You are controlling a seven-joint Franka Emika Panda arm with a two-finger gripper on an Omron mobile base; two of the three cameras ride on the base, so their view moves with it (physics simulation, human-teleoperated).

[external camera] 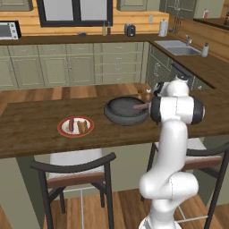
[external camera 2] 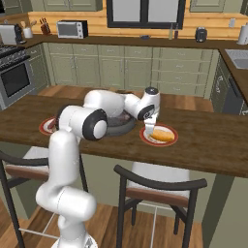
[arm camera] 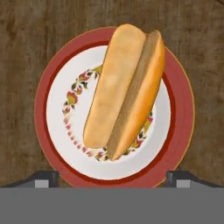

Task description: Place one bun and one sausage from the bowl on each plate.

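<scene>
The bun (arm camera: 124, 89) lies on the plate (arm camera: 179, 109) below your wide-open, empty gripper (arm camera: 113, 177), its long axis running 1 to 7 o'clock; the bowl's (external camera: 117, 111) sausage (external camera: 140, 107) comes next.

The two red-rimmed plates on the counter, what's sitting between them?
The dark grey bowl sits between the plate with sausage and bun and the plate with the bun. The right base view shows both plates, with the arm partly covering the bowl.
</scene>
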